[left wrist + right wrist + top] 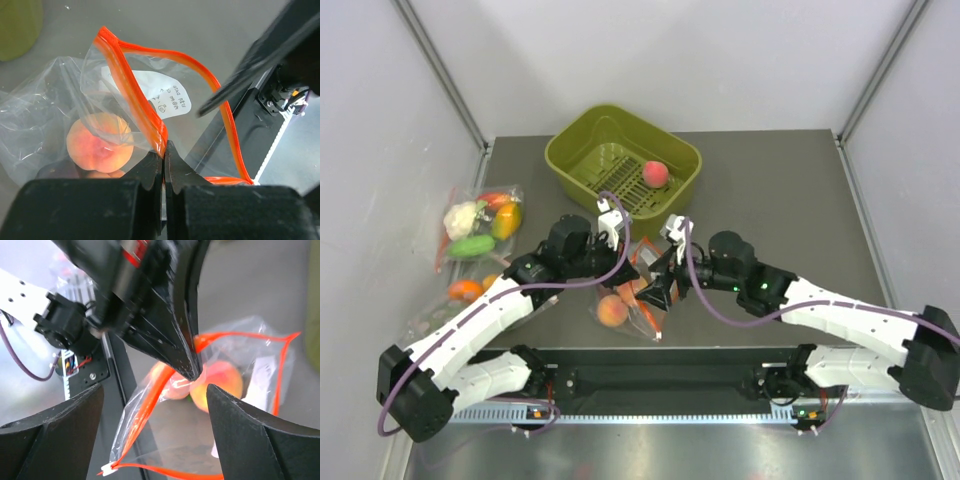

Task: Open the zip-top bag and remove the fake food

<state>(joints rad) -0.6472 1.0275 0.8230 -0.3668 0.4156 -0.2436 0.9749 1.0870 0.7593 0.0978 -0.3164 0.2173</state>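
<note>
Crinkly clear bag (47, 102) — round peaches (97, 145).

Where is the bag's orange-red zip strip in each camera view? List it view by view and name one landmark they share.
Top external: zip strip near picture centre.
Left wrist: zip strip runs from upper left down to centre, pinched in the left gripper, then loops round the right.
Right wrist: zip strip runs from centre to lower left, with another run across to the right.
Shared landmark: bagged peach.
</note>
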